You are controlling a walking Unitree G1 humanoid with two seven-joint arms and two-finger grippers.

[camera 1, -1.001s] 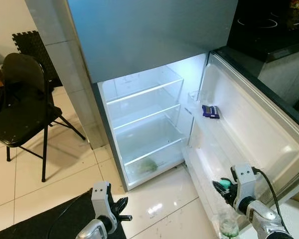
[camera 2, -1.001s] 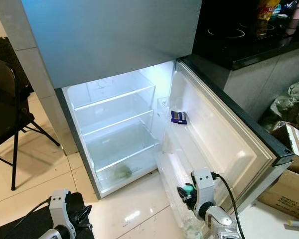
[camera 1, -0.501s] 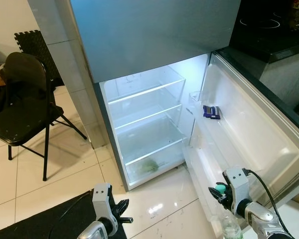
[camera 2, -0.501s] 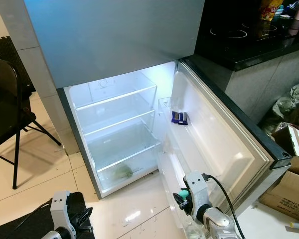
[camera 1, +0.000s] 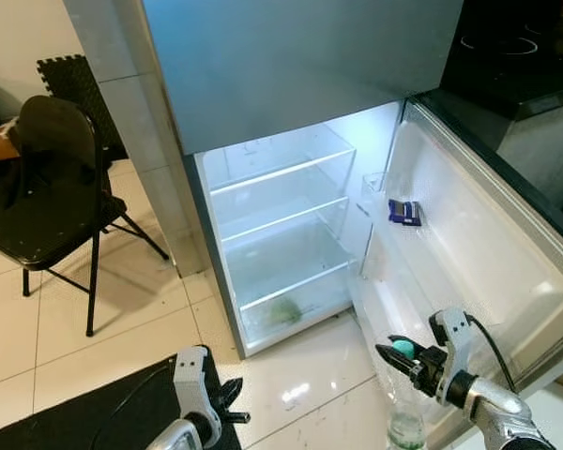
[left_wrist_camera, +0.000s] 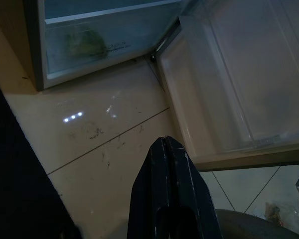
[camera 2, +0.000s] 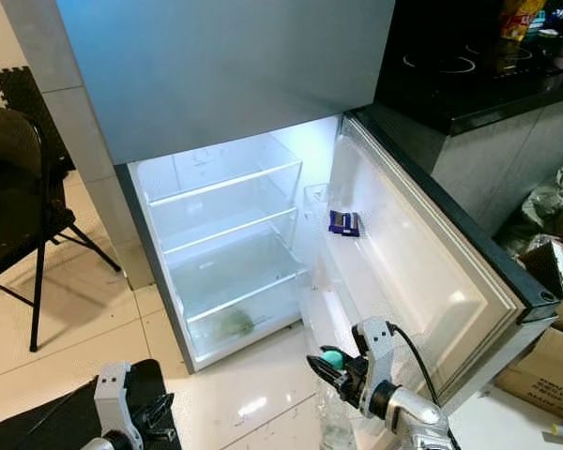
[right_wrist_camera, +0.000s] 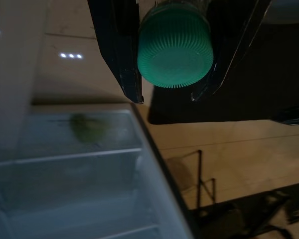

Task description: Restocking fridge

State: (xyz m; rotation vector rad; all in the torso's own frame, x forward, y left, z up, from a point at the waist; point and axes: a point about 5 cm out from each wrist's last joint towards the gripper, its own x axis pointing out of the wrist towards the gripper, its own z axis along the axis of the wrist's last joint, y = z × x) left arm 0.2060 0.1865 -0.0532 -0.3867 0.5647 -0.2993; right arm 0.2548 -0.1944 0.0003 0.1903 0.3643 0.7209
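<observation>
Fridge [camera 1: 281,234] with its door [camera 1: 469,253] swung wide is seen ahead, its lit shelves bare except for a green item [camera 1: 281,311] in the bottom drawer. At five o'clock of the head views, a clear bottle [camera 1: 405,427] with a green cap [right_wrist_camera: 175,54] is gripped at the neck by the right gripper [camera 1: 401,356], just in front of the door's lower rack. A dark packet [camera 1: 404,212] is lodged on the upper door shelf. At seven o'clock, the left gripper [left_wrist_camera: 168,164] is held low over the tiled floor [camera 1: 300,375], fingers pressed together on nothing. A black chair [camera 1: 47,187] stands at nine o'clock.
</observation>
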